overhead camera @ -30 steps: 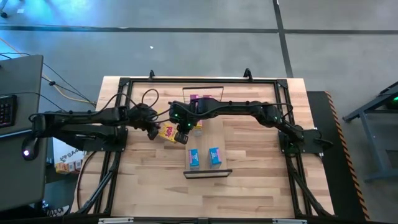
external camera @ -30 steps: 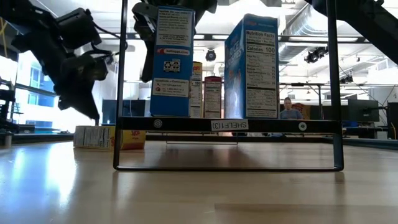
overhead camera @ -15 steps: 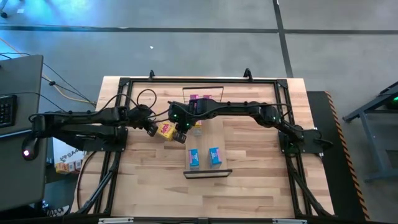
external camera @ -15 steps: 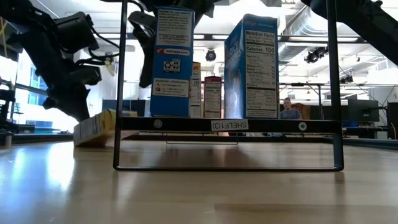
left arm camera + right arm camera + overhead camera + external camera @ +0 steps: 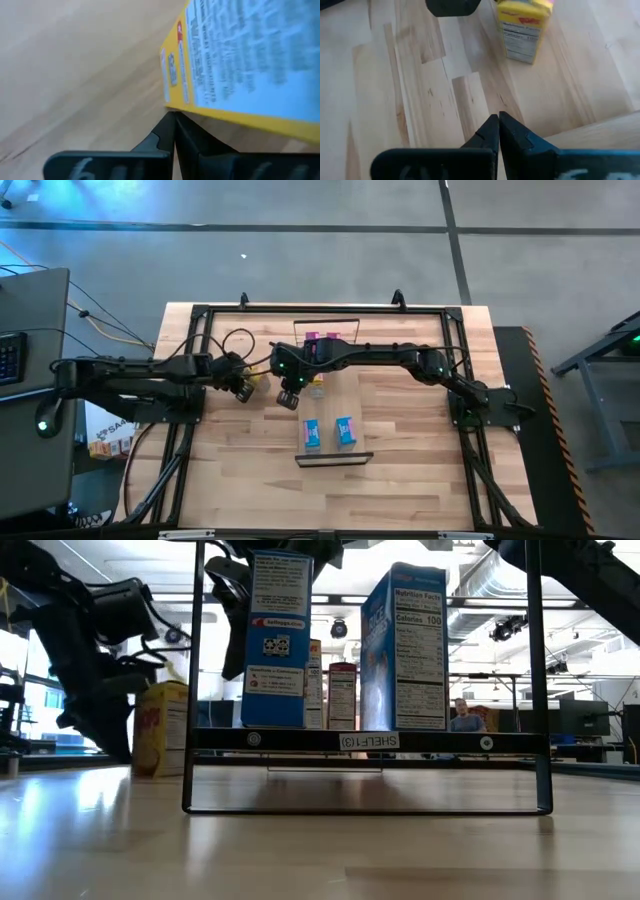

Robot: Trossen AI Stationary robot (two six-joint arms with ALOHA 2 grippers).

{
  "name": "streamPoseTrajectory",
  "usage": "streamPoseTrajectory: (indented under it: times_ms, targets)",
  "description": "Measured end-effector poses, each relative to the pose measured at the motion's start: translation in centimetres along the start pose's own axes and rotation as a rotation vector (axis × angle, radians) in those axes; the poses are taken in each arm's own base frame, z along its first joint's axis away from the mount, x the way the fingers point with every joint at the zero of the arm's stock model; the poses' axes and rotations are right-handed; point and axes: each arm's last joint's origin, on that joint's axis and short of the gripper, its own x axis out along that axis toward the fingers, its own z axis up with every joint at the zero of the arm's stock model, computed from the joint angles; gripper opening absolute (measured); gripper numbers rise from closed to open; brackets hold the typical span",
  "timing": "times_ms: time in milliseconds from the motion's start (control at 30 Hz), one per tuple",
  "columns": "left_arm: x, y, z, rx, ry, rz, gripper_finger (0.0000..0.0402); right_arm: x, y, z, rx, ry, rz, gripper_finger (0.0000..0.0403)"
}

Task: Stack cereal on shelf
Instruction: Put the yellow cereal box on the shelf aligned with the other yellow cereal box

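Observation:
A yellow cereal box (image 5: 161, 728) stands upright on its end on the table, left of the shelf (image 5: 365, 741); it also shows in the right wrist view (image 5: 525, 30). My left gripper (image 5: 243, 386) is shut beside it, on its left. My right gripper (image 5: 290, 396) is shut and hovers just right of the box, touching nothing. Two light blue boxes (image 5: 312, 433) (image 5: 346, 430) stand on the near part of the shelf. Pink boxes (image 5: 322, 338) sit at its far end. My right arm partly hides another box (image 5: 318, 384). My left gripper presses its shut fingertips (image 5: 173, 122) against the yellow box at the yellow edge of its printed side panel (image 5: 200, 114). It comes from the table's left, slanting down. The box stands upright with its bottom end on the table (image 5: 160, 772).
The shelf's black end frame (image 5: 190, 680) rises just right of the yellow box in the low view. Black rails (image 5: 200, 340) border the tabletop. Bare wood (image 5: 400, 440) lies right of the shelf and toward the near edge. A person (image 5: 462, 715) stands far behind.
The yellow box, which lay flat on the table a second ago, has tipped up through a slant and now stands upright on its end. My left gripper has moved down and slightly to the left, staying shut against the box.

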Motion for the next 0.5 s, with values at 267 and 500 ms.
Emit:
streamPoseTrajectory:
  times_ms: [267,500]
  targets:
    - [-0.1,-0.1,0.3,-0.023,-0.034,-0.016,0.0000,0.0,0.0,0.0,0.004,0.000,0.000,0.0000]
    - [-2.6,-0.4,0.8,-0.004,-0.002,-0.077,0.0000,-0.3,-0.2,0.0,0.008,0.006,0.002,0.0000]
